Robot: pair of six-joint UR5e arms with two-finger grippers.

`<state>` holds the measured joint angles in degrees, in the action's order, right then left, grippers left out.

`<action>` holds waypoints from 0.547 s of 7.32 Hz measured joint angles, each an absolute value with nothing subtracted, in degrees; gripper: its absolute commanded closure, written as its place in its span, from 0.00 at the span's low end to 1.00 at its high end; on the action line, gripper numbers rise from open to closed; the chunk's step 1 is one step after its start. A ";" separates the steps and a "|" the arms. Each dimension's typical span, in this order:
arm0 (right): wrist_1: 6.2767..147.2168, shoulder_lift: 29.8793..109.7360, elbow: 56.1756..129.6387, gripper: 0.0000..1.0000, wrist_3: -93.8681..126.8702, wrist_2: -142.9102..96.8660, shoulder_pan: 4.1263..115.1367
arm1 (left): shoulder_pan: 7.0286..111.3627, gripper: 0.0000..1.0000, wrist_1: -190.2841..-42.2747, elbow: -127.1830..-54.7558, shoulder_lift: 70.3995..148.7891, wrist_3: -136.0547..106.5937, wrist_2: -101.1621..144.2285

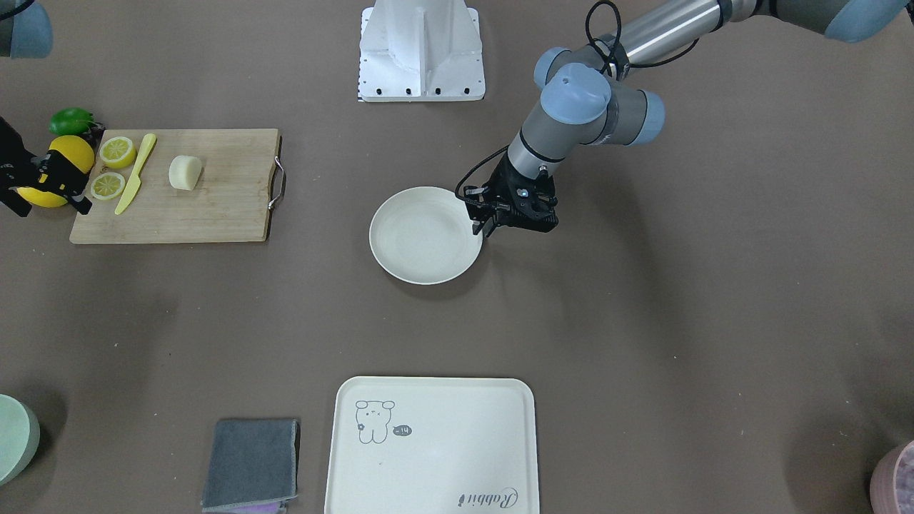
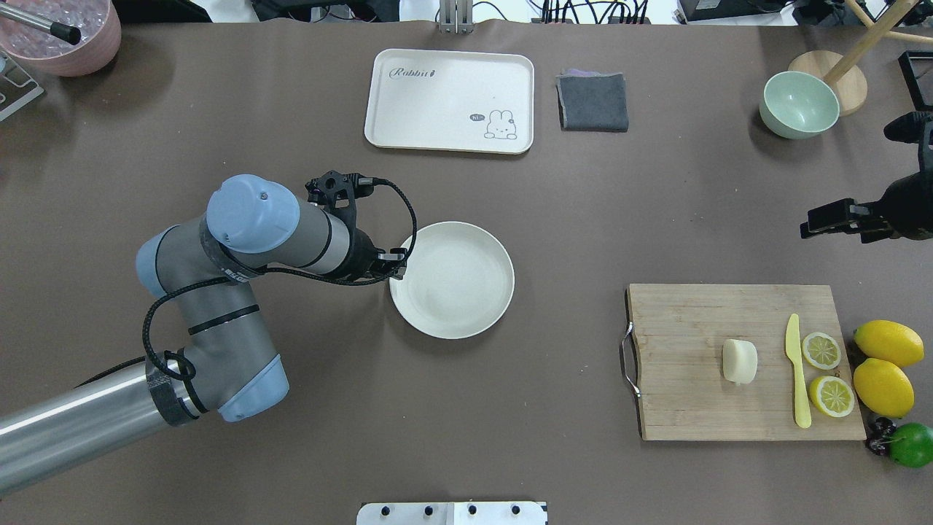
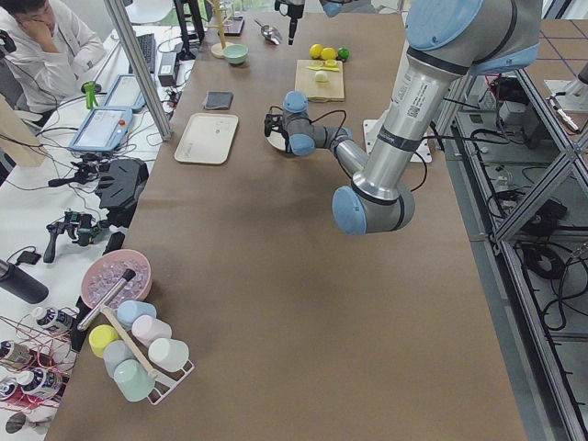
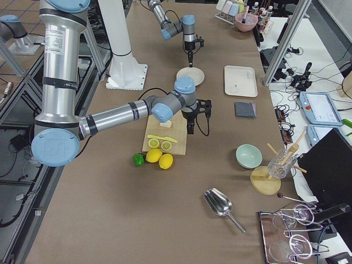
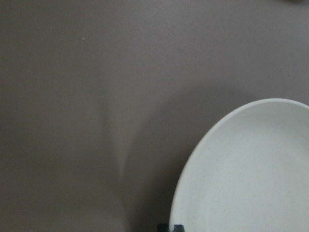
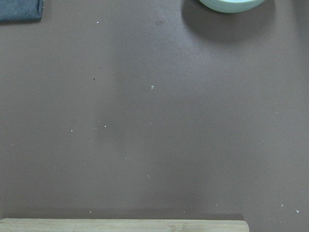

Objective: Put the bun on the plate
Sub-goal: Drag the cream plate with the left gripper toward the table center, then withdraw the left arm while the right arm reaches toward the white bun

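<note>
Bamboo cutting board [image 2: 685, 408] with the bun [image 2: 739, 361] lying on it, flat side down the board's middle, well apart from the plate [image 2: 455, 281]. Directions are read as a clock face on the overhead view. From the plate, which sat on the brown tabletop [image 2: 328, 437], the bun lay between 3 and 4 o'clock. A yellow knife [image 2: 798, 372] lay at the bun's 3 o'clock, with two lemon halves [image 2: 821, 350] beyond it. The left gripper [image 2: 397, 271] stood at the plate's 9 o'clock rim. In the wrist view its fingertips sat close together on either side of that rim, starting to open. The right gripper [image 4: 190, 129] hung over bare tabletop just past the board's 12 o'clock edge. It was wide open. A cream tray [image 2: 452, 87] lay at the plate's 12 o'clock.
</note>
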<state>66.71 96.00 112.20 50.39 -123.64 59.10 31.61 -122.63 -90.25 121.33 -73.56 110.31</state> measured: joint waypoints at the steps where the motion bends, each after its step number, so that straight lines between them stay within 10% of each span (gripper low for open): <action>1: 66.73 95.62 112.56 0.00 52.44 -123.48 57.80 | 32.68 0.02 -121.90 -91.77 120.86 -73.48 110.71; 4: 67.13 94.84 115.32 0.00 62.37 -118.73 49.01 | 45.46 0.02 -108.62 -99.09 118.45 -63.73 119.82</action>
